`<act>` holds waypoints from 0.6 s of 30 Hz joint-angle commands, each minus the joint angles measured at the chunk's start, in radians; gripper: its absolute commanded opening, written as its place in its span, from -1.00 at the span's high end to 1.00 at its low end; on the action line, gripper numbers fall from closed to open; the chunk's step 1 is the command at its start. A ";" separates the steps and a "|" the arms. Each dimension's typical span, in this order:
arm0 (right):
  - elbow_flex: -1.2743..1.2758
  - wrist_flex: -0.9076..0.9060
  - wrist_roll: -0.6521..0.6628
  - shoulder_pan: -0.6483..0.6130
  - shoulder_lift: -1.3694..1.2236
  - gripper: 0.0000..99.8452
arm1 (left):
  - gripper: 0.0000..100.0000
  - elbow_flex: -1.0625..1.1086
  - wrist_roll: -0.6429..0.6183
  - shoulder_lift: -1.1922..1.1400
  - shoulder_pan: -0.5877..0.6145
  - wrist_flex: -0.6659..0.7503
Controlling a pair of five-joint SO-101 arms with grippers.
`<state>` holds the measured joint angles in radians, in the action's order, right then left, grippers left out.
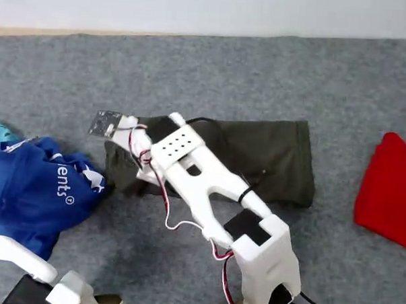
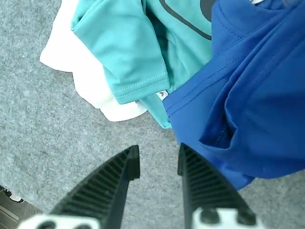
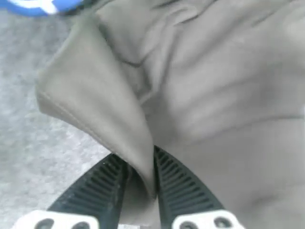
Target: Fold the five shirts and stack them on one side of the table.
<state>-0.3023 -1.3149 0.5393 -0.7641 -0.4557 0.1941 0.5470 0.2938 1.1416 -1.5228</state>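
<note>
Right wrist view: olive shirt fold pinched in right gripper.

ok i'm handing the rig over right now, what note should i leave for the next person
Left gripper: open, empty, above the table by the blue shirt.
Right gripper: shut on a raised fold of the green shirt, mid-table.
The blue shirt, teal shirt and white shirt lie heaped together; the red shirt lies apart.
Done: nothing stacked. Left: finish the green fold, fold the rest, stack all five.
</note>
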 commanded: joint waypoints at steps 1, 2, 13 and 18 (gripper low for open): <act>-0.055 0.051 0.008 0.030 0.001 0.98 | 0.73 -0.004 -0.006 -0.002 -0.002 0.018; -0.060 0.064 0.008 0.038 -0.010 0.98 | 0.73 -0.004 -0.006 -0.003 -0.002 0.018; -0.210 0.076 0.003 0.120 -0.189 0.72 | 0.73 -0.004 -0.006 -0.003 -0.002 0.012; -0.279 0.076 0.002 0.185 -0.245 0.66 | 0.73 -0.004 -0.005 -0.003 -0.002 0.012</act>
<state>-0.5017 -1.2505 0.5393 -0.6245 -0.7027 0.1941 0.5470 0.2908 1.1416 -1.5228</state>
